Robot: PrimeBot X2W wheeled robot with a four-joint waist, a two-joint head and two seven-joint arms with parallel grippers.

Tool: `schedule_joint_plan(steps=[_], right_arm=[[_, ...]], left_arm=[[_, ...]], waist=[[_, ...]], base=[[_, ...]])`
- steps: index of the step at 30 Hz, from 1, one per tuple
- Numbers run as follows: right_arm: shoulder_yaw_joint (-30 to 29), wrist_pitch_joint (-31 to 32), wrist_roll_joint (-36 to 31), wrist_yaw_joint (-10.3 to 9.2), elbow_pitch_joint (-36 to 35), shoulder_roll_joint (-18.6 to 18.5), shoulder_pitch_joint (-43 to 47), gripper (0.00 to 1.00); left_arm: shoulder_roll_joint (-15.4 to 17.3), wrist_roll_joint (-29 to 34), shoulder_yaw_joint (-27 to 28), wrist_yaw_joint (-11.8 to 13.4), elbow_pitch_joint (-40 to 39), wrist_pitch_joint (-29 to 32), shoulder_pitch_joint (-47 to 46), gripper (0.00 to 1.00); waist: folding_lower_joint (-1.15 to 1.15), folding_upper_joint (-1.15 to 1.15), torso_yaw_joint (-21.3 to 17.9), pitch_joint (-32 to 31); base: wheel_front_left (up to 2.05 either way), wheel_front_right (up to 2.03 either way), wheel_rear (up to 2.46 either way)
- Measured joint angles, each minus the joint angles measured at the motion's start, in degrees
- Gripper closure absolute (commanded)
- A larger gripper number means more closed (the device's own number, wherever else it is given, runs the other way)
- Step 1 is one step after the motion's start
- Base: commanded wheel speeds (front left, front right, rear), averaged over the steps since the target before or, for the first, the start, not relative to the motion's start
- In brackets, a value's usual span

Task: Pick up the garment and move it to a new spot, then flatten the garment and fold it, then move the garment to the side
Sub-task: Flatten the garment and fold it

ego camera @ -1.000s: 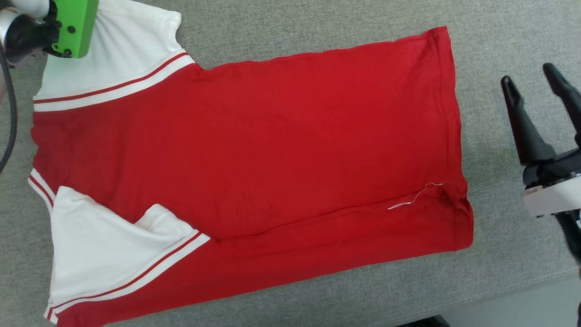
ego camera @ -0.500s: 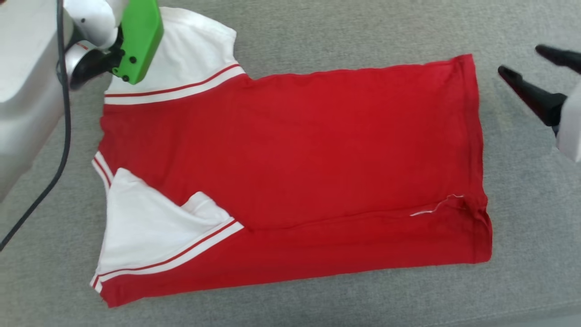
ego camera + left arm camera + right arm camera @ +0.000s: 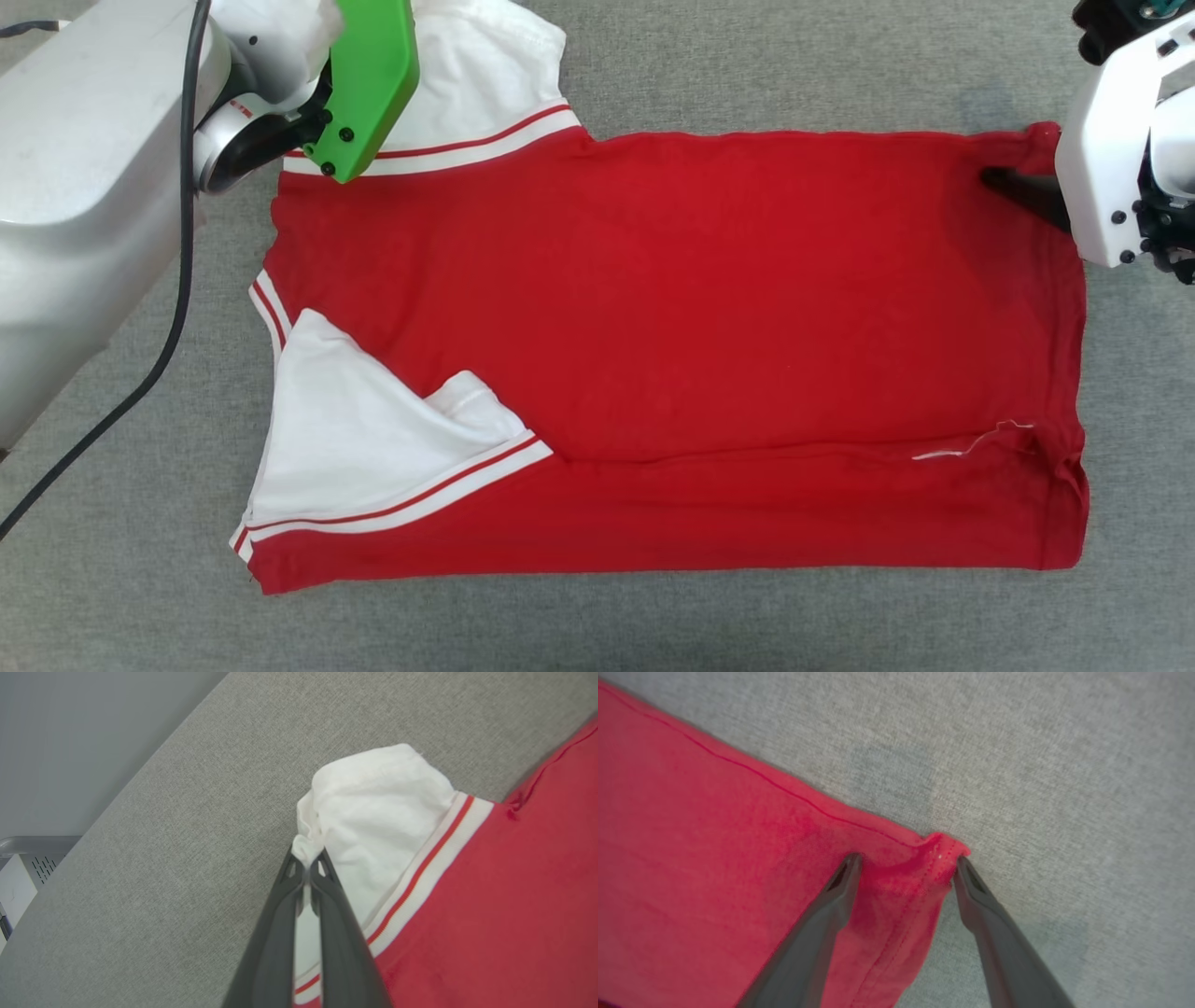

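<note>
Across the middle of the grey fabric surface [image 3: 747, 625] lies the garment [image 3: 709, 327], red body spread flat, neck end toward the surface's left side and hem toward its right. Left gripper [image 3: 306, 865] — fingers pressed together on a bunched edge of the far white sleeve [image 3: 373, 798]. Right gripper [image 3: 909, 861] — fingers spread wide, straddling the far hem corner [image 3: 941, 847], tips at the cloth, nothing clamped. Near sleeve [image 3: 373, 457] lies folded over the body.
</note>
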Motion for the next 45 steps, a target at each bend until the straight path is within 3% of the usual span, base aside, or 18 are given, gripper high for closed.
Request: schedule_joint_plan(steps=[7, 9, 19, 25, 30, 45], right_arm=[[4.4, -1.0, 1.7, -0.03, 1.9, -1.8, -1.2, 0.0], [5.3, -2.7, 2.4, -0.03, 2.3, -2.2, -1.3, 1.0], [7.3, -14.4, 6.3, 0.01, 4.3, -1.4, -0.5, 1.0], [8.6, -22.2, 8.2, 0.0, 2.5, -2.8, 2.6, 1.0], [10.4, -24.9, 8.9, 0.01, 0.8, -5.0, 6.7, 1.0], [11.5, -30.9, 11.0, 0.01, -5.5, -10.5, 22.1, 1.0]], left_arm=[[-0.1, -0.1, -1.1, 0.0, 0.6, -1.5, -0.5, 1.0], [0.0, -0.2, -1.3, 0.0, 0.8, -2.3, -0.5, 1.0], [1.5, -2.4, -3.0, 0.0, 2.8, -7.1, 1.5, 1.0], [4.7, -3.5, -3.4, 0.0, 1.0, -11.7, 6.8, 1.0], [8.3, -4.0, -4.0, 0.2, -2.7, -13.3, 11.9, 1.0], [19.1, -8.4, -5.1, 8.0, -19.8, -15.6, 29.8, 1.0]], waist=[[0.0, 0.0, 0.7, 0.9], [-0.01, 0.0, 0.6, 0.7], [0.0, 0.0, -0.1, -3.5], [0.0, 0.0, -0.3, -8.3], [-0.01, 0.0, -0.3, -12.5], [-0.01, 0.0, 1.0, -22.9]], base=[[0.0, 0.0, 0.0], [0.0, 0.0, 0.0], [0.0, 0.0, 0.0], [0.0, 0.0, 0.0], [0.0, 0.0, 0.0], [0.0, 0.0, 0.0]])
